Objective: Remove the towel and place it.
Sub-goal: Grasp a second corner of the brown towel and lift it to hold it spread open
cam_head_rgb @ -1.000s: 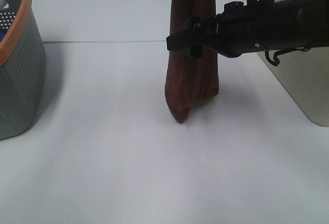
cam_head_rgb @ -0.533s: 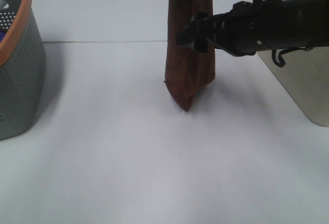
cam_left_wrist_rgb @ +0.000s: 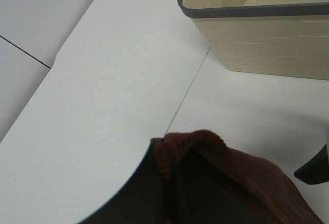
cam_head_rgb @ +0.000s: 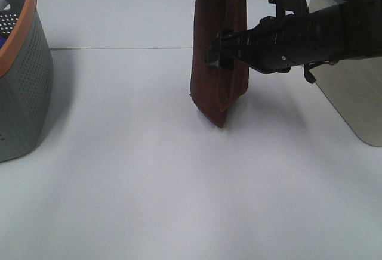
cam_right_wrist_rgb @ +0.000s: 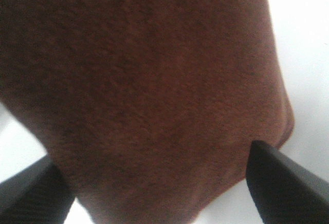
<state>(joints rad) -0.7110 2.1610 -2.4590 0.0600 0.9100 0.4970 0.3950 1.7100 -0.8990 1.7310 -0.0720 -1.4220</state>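
While the grey basket with the orange rim [cam_head_rgb: 24,75] stands at the far left edge of the white table [cam_head_rgb: 119,182], the towel [cam_head_rgb: 218,63] hangs as a long folded strip near the middle. Its lower corner is at or just above the tabletop; whether it touches cannot be told. Its top runs out of the high view, and the left wrist view shows the left gripper [cam_left_wrist_rgb: 165,157] pinching the upper hem. From the right, the right gripper [cam_head_rgb: 216,56] reaches in at mid-height with its fingers [cam_right_wrist_rgb: 280,183] spread. The cloth fills the gap ahead of them and nothing is clamped yet. The step in hand looks like a second grasp. It would go best if the fingers straddle one side edge of the strip before closing, rather than bunching the whole fold. Broad bare table lies in front and to the left for laying the cloth out. The beige basket [cam_head_rgb: 352,93] stands close on the right, beside the arm, so room there is tight.
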